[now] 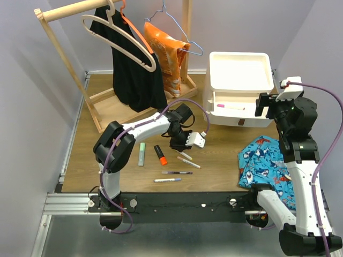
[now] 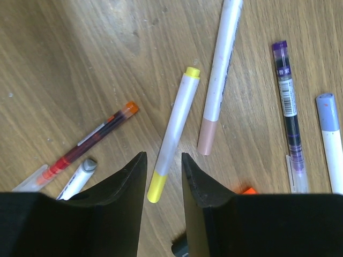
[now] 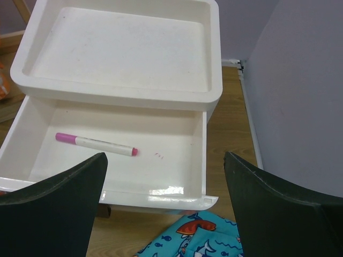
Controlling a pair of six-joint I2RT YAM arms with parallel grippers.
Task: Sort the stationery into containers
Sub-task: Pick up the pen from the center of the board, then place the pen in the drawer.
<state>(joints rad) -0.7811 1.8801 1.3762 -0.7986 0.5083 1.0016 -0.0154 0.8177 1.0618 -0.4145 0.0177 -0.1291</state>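
Observation:
My left gripper (image 1: 187, 141) hangs low over loose pens on the wooden table. In the left wrist view its jaws (image 2: 163, 156) stand slightly apart on either side of the yellow end of a white pen with yellow caps (image 2: 174, 128), with a gap on each side. Around it lie a white pen with a beige cap (image 2: 220, 69), a purple pen (image 2: 289, 112), a blue-capped pen (image 2: 331, 140) and a red pen (image 2: 91, 142). My right gripper (image 3: 165, 158) is wide open and empty in front of the white drawer unit (image 1: 238, 69). Its top drawer (image 3: 177, 160) is pulled out and holds a pink marker (image 3: 96, 144).
A pale green highlighter (image 1: 141, 154), an orange highlighter (image 1: 160, 155) and the purple and blue-capped pens (image 1: 177, 172) lie near the table's front. A blue shark-print cloth (image 1: 262, 160) lies below the drawers. A wooden clothes rack (image 1: 102, 80) with hanging clothes stands at the back left.

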